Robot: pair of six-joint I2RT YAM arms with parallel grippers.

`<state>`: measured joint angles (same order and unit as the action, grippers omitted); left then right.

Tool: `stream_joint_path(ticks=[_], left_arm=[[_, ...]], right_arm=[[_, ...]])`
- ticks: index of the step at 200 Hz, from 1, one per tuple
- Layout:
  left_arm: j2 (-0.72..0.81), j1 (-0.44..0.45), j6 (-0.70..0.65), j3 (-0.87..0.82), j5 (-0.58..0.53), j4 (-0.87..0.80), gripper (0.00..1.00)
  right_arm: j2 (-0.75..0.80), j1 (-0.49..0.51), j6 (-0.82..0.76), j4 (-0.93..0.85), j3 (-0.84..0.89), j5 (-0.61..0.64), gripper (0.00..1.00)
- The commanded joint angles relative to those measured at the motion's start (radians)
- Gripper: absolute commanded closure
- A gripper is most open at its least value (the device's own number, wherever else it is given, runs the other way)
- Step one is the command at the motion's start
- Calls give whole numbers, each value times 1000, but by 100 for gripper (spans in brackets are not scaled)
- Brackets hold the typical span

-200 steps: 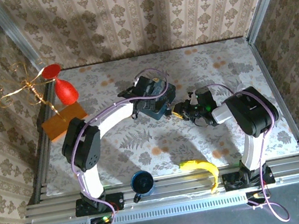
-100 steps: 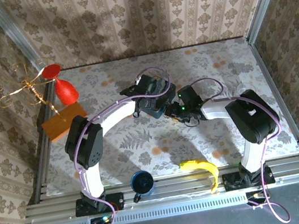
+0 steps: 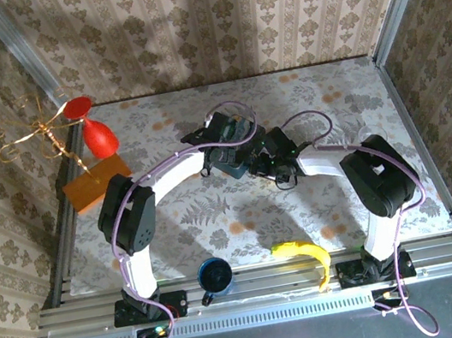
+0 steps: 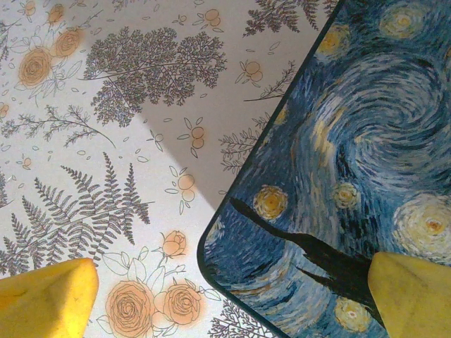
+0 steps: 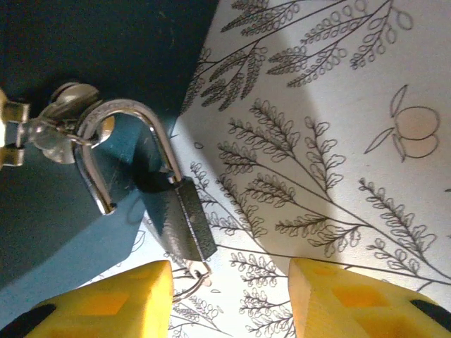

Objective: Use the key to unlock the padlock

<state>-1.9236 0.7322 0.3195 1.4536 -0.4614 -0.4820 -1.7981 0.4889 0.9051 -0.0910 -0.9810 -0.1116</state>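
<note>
Here the right gripper, stretched leftward, stands parted and empty beside the padlock; the left gripper hangs spread wide.

A robotics lab test cell dressed like a home: aluminium frame rails box in a counter spread with floral cloth, damask wallpaper panels serve as walls, and the left arm and right arm are bolted along the near edge
</note>
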Motion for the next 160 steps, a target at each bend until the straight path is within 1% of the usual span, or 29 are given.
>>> stream_joint_path(ticks=[1,44,81,124,160], left_arm=[[-42,-13,-14,-19,15,-84,0],[-37,-16,-13,-18,24,-84,0],[-38,-18,-8,-16,27,-85,0],[-38,-17,-7,-16,30,-84,0],[-41,-19,-7,-21,30,-86,0]], right_arm=[[-20,0,-44,-10,-26,21,53],[-57,16,-84,10,-72,11,53],[-96,19,-106,-36,-133,26,54],[-132,26,-105,-88,-165,43,56],[-154,36,-114,-105,-180,93,64]])
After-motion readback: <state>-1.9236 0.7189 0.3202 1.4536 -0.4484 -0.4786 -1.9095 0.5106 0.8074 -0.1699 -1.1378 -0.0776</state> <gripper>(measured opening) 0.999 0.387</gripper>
